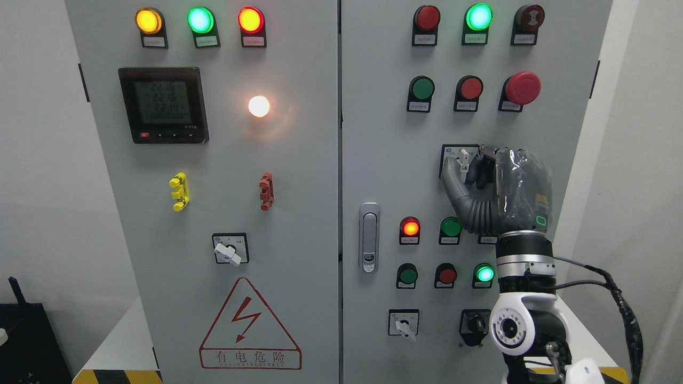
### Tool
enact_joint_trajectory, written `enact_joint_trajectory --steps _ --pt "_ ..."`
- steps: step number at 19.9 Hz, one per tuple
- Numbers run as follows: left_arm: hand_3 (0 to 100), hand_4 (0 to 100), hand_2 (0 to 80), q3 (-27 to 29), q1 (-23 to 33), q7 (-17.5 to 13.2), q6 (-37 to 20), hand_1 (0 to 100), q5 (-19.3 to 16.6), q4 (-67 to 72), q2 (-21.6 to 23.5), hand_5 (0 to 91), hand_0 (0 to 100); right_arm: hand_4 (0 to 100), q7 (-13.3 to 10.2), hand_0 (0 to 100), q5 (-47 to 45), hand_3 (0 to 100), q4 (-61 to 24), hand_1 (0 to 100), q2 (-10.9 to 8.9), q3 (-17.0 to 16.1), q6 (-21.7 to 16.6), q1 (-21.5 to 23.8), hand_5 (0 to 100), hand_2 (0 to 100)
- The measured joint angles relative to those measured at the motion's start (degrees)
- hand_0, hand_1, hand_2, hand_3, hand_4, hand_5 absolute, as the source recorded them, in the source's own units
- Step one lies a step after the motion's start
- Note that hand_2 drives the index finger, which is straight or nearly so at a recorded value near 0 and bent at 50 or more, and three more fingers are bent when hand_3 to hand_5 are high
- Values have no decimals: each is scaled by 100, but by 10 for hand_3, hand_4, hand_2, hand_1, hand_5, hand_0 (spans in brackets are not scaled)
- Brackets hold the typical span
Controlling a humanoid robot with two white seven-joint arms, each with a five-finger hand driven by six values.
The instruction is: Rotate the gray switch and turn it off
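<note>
Right hand [499,186] is raised to the panel, thumb and fingers closed around the gray switch [463,159] at its upper-left fingertips. The handle looks rigid, small, probably detented — best pinched across the upright lever's flat sides for a firm twist.

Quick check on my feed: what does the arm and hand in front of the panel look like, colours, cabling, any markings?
The right hand is dark gray with segmented fingers under a clear plastic cover, and a small green-lit outline near the wrist. Below it come a black and silver wrist cuff, a white round joint with a ring of dots, and black cables looping off right.
</note>
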Motion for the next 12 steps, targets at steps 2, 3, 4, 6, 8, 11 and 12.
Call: enact_joint_trajectory --steps 2,3,4,6,8,11,12 --pt "0 0 0 0 0 0 0 389 0 0 0 0 120 894 -3 561 -2 952 -8 368 0 -9 -23 7 1000 737" --pt "0 0 0 0 0 0 0 389 0 0 0 0 120 894 -6 561 -3 952 -12 370 0 -12 -32 11 1000 737" --pt "0 0 0 0 0 0 0 389 0 0 0 0 120 894 -11 560 -3 952 -21 370 1 -16 -48 14 1000 736" --pt "0 0 0 0 0 0 0 389 0 0 0 0 120 895 -28 559 -4 952 -33 372 1 -26 -53 19 1000 736" --pt "0 0 0 0 0 0 0 389 0 0 0 0 120 894 -31 562 -5 951 -56 373 1 -33 -56 22 1000 735" --pt "0 0 0 0 0 0 0 389 0 0 0 0 120 894 -39 562 -5 951 -102 375 1 -48 -78 26 1000 735" --pt "0 0 0 0 0 0 0 389 0 0 0 0 120 893 -40 559 -6 951 -118 376 1 -54 -86 27 1000 735"
